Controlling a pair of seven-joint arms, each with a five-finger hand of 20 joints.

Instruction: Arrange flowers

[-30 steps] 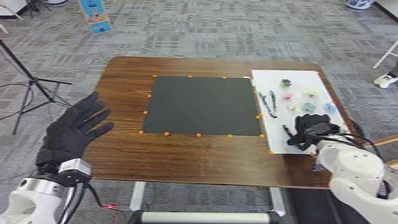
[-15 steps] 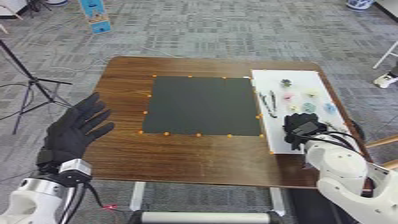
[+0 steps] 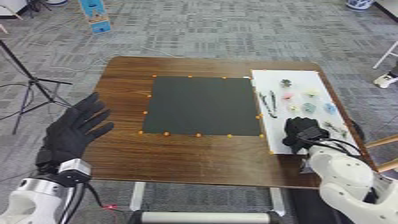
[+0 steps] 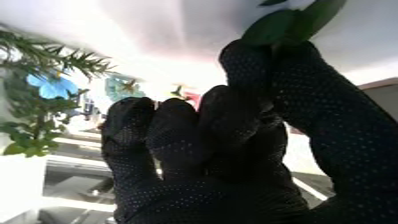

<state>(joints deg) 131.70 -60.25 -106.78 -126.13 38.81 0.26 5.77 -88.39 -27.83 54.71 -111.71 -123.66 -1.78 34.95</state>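
Observation:
In the head view, my right hand [image 3: 300, 131] is low over the near part of the white board [image 3: 279, 142]. From the right wrist, my right hand [image 4: 191, 135] has thumb and a finger pinched on green leaves [image 4: 298, 22]. Beyond it in the head view lie a pink flower [image 3: 287, 95], a pale yellow flower [image 3: 311, 93], a teal flower [image 3: 308, 107] and a blue flower [image 3: 330, 108]. Greenery [image 3: 336, 130] lies right of the hand. My left hand [image 3: 71, 130] is open beside the table's left edge.
A black square mat [image 3: 202, 106] with orange markers at its border lies mid-table [image 3: 178, 160]. Between it and the flowers, dark green sprigs [image 3: 267, 103] rest on the board. A black tripod [image 3: 34, 80] stands on the floor at the left.
My right hand has shifted slightly left and toward the near edge, covering the spot where a small dark thing showed beside it. My left hand has stayed still.

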